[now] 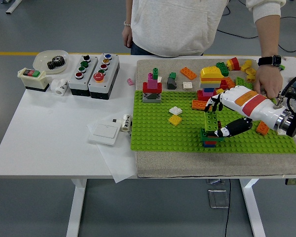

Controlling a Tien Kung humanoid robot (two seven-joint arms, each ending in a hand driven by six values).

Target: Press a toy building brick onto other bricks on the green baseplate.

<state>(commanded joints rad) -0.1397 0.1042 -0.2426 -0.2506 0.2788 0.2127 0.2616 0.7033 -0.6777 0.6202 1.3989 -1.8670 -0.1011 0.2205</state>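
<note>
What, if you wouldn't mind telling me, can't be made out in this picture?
Head view only:
- Whether the green brick is seated on the stack: the right hand covers the joint.
- The brown brick topping the stack: hidden behind the green brick and hand.
- The left arm: out of frame.
- The person's hand among loose bricks: whether it holds one is too small to tell.
- Labels on the button boxes: too small to read.
</note>
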